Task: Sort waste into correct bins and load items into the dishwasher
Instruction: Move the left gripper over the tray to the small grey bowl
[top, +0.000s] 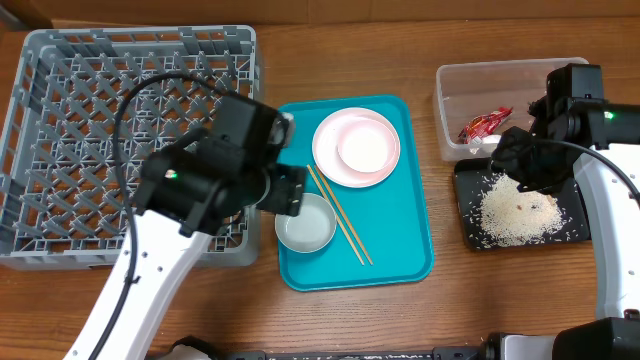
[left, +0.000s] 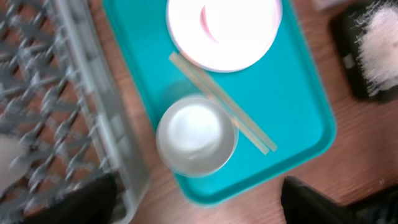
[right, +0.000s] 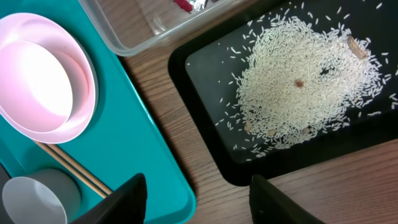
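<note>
Waste looks sorted, red wrapper (top: 485, 124) in clear tub (top: 450, 80) at 2 o'clock and rice (top: 515, 210) on black tray (top: 470, 238) at 3, but grey bowl (top: 305, 225), chopsticks (top: 340, 215) and pinkish bowl (top: 364, 147) sit on teal tray (top: 400, 250), dish rack (top: 60, 150) at 9 unloaded (arm hides part); left gripper (left: 198, 190) wide and right gripper (right: 196, 193) part open, both empty.

From above, the left arm (top: 200, 185) blocks the dish rack's (top: 80, 120) right middle, part of its near edge and the grey bowl's (top: 308, 225) left rim. The right arm (top: 565, 110) covers the clear tub's (top: 470, 80) right end. The left wrist view is smeared, and the white plate (left: 249, 59) runs off its top edge. A few brown specks in the rice (right: 280, 93) are too small to name.
</note>
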